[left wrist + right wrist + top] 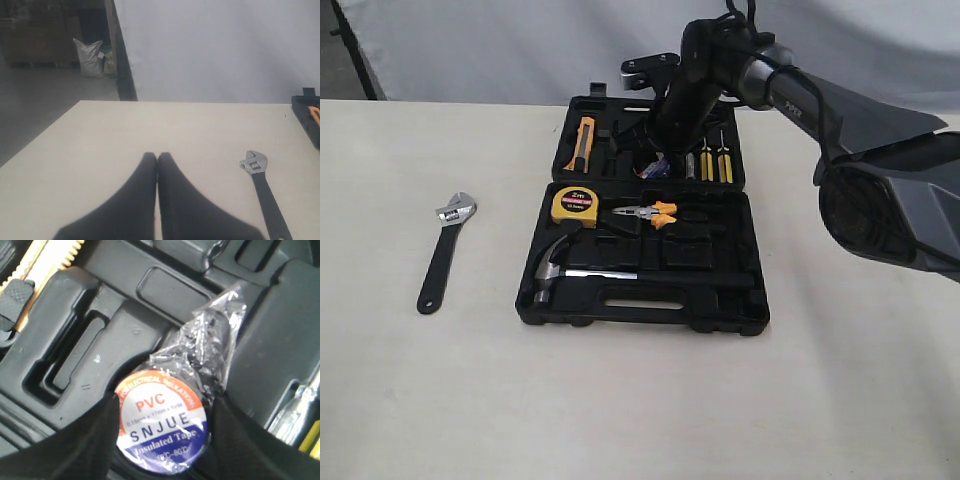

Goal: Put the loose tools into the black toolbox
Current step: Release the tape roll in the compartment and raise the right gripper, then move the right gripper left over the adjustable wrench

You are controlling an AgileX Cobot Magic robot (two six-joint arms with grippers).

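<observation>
The black toolbox [640, 316] lies open in the middle of the table. The claw hammer [552, 268] rests in its near half. My right gripper [656, 160] reaches down into the far half and is shut on the tape roll [655, 168]. In the right wrist view the tape roll [162, 422], in crinkled wrap, sits over a round recess of the toolbox [75, 340] with a finger pressed on each side of my right gripper [165, 407]. The black wrench [442, 255] lies on the table left of the box. My left gripper [157, 156] is shut and empty, left of the wrench [265, 192].
A yellow tape measure [574, 206] and small pliers [648, 213] sit in the near half. An orange utility knife [582, 143] and yellow screwdrivers [710, 163] fill the far half. The right arm's body [880, 190] hangs over the right side. A corner of the toolbox [306, 117] shows beyond the wrench.
</observation>
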